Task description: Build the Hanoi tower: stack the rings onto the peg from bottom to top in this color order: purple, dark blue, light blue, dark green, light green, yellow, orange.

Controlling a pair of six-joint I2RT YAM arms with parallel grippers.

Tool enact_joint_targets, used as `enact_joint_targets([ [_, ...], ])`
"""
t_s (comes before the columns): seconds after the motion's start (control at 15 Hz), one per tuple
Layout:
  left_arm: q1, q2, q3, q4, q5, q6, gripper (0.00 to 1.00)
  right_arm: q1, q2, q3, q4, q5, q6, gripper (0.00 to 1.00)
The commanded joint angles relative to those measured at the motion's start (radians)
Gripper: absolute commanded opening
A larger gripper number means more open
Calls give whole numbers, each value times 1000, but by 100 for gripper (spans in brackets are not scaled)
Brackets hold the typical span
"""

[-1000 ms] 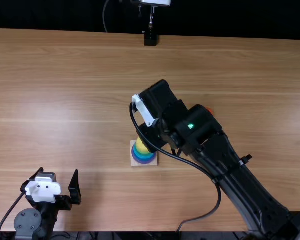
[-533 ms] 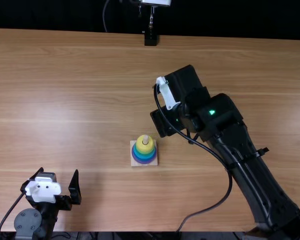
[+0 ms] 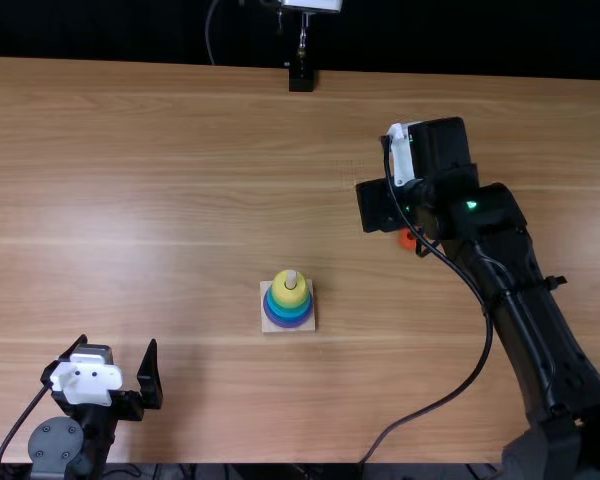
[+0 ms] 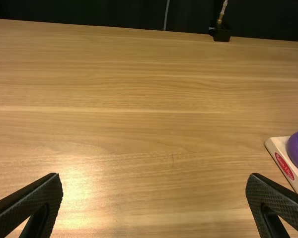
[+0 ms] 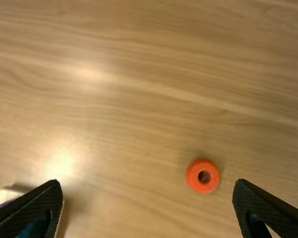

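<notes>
The right gripper (image 5: 148, 183) is open and empty, probably for taking the orange ring (image 5: 192, 177); the left gripper (image 4: 154, 177) is also open.

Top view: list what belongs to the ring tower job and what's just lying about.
For the job:
Wooden base with peg
Purple ring, lowest
Blue and green rings above it
Yellow ring, topmost
Orange ring, loose on the table

Just lying about:
Black stand at the table's far edge
Thin cable behind the table
</notes>
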Motion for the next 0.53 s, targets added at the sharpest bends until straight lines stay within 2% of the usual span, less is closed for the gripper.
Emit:
enact_joint_targets([
  [0.0,3,-12,-111,-79,5,11,100,-24,12,-49,27,11,2,100],
  [0.2,3,-12,-111,-79,5,11,100,-69,18,-101,97,11,2,100],
  [0.47,3,-12,-111,-79,5,11,100,-107,110,-100,108,9,2,100],
])
